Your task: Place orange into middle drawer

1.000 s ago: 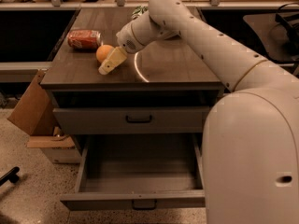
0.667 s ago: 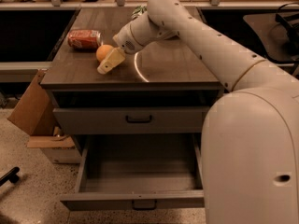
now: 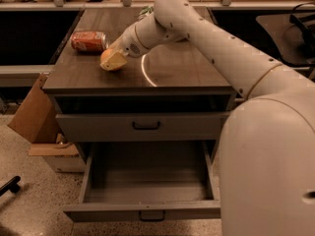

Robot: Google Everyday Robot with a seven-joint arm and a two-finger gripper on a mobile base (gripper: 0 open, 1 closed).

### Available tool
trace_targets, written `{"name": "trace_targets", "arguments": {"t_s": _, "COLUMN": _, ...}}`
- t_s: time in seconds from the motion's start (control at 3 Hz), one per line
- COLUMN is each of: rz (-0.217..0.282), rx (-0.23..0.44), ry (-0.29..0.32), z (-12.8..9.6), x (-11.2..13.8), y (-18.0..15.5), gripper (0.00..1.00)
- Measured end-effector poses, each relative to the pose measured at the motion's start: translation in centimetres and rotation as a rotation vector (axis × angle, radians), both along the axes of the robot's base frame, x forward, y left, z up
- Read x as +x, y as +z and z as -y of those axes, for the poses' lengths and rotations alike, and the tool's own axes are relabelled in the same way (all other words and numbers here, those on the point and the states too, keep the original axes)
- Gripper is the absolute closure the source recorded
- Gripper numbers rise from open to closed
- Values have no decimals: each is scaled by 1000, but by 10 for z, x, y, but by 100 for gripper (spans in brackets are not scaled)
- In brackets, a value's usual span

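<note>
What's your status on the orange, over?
Claw on cabinet top, right against the orange. Orange sits beside red soda can. Middle drawer open below, nothing blocking it.

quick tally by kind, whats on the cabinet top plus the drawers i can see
orange: 1
red soda can, lying on its side: 1
green can, at the back: 1
hand, right against the orange on the cabinet top: 1
drawers: 2 (upper drawer shut, middle drawer pulled open)
total: 6

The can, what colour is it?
Red. The can shows in the camera view, the gripper beside it.
</note>
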State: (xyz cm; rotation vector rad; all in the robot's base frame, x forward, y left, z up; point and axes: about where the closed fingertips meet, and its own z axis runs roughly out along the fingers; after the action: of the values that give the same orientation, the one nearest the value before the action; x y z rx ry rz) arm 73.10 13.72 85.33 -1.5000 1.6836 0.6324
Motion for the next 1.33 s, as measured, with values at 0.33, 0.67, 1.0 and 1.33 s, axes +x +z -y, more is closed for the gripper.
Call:
{"name": "trace_targets", "arguments": {"t_s": 0.33, "rz": 54, "rx": 38, "ry": 3, "z": 12, "x": -21, "y": 22, "gripper": 83}}
{"name": "trace_targets", "arguments": {"t_s": 0.67, "rz": 94, "rx": 103, "ry": -16, "z": 39, "x": -47, "y": 40, "gripper": 100}}
{"name": "trace_targets", "arguments": {"t_s": 1.0, "rz": 94, "rx": 103, "ry": -16, "z": 39, "x": -47, "y": 40, "gripper": 100}}
{"name": "trace_targets", "arguments": {"t_s": 1.33, "rz": 104, "rx": 108, "ry": 7, "z": 40, "x": -58, "y": 42, "gripper": 100}}
